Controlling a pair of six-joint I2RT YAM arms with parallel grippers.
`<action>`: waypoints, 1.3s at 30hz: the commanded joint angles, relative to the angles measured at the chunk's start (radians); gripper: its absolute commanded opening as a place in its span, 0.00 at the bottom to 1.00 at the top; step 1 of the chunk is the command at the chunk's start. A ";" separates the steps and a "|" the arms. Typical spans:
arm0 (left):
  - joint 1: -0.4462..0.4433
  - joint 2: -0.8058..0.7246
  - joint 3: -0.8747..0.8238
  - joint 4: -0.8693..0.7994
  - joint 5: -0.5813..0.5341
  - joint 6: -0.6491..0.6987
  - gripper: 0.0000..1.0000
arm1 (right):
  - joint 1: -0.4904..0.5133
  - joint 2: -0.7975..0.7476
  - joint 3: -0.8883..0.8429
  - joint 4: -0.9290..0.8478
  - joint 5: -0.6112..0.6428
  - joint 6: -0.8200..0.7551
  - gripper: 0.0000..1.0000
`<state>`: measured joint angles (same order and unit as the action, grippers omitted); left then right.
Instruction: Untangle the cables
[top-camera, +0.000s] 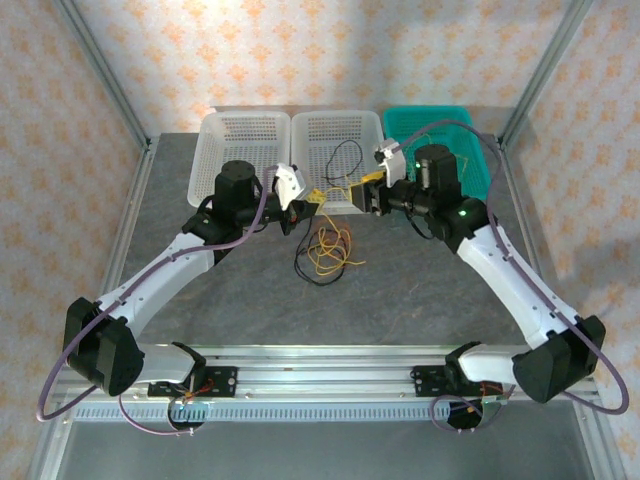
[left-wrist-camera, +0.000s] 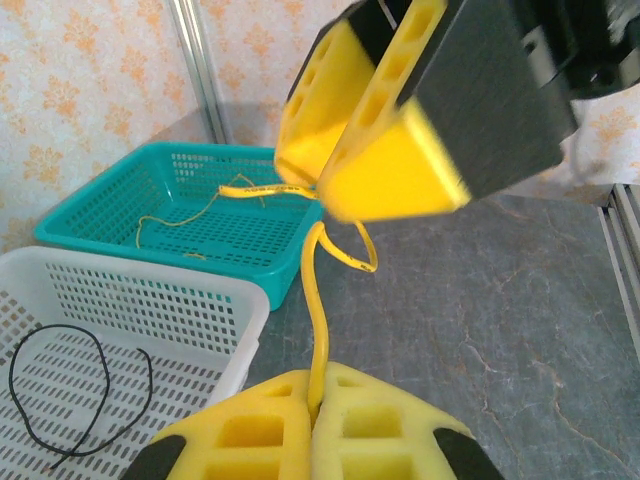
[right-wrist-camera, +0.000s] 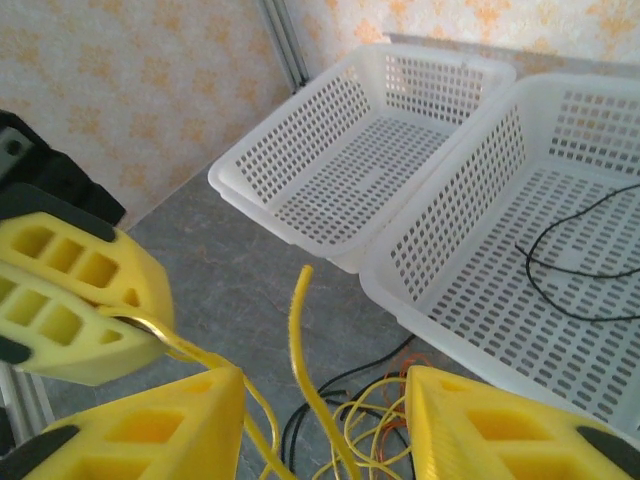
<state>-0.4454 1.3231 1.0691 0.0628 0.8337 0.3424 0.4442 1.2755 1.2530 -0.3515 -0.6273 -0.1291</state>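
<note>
Looks partway: got a black cable (top-camera: 348, 162) in middle white basket (top-camera: 343, 114), tangle (top-camera: 325, 250) in front left to sort. Pinching yellow cable (left-wrist-camera: 318, 300) with left gripper (top-camera: 303, 207); right gripper (right-wrist-camera: 322, 380) gaping, empty.

1. The table (top-camera: 420, 290) is viewed from afar, above and behind the arms.
2. Beyond the left gripper (left-wrist-camera: 312, 390), the teal basket (left-wrist-camera: 110, 195) is faced closely.
3. Beyond the right gripper (right-wrist-camera: 322, 380), the middle white basket (right-wrist-camera: 450, 230), shared by all views, is faced.

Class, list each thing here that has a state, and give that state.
Left hand: shut on yellow cable.
Right hand: open.
Tangle: knotted, lying on table.
Black cable: loose, lying in white basket.
</note>
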 joint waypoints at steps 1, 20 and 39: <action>-0.010 0.001 0.036 0.002 0.026 0.015 0.00 | 0.001 0.012 -0.004 -0.007 0.020 -0.002 0.42; -0.009 0.012 0.004 0.146 0.042 -0.098 0.00 | 0.002 -0.034 -0.042 0.012 0.053 0.030 0.10; -0.010 0.047 0.014 0.361 -0.336 -0.387 0.99 | -0.221 -0.022 -0.032 0.083 0.408 0.346 0.00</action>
<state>-0.4519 1.4158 1.0801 0.3801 0.5957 -0.0113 0.2829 1.2465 1.2156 -0.2977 -0.3321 0.1368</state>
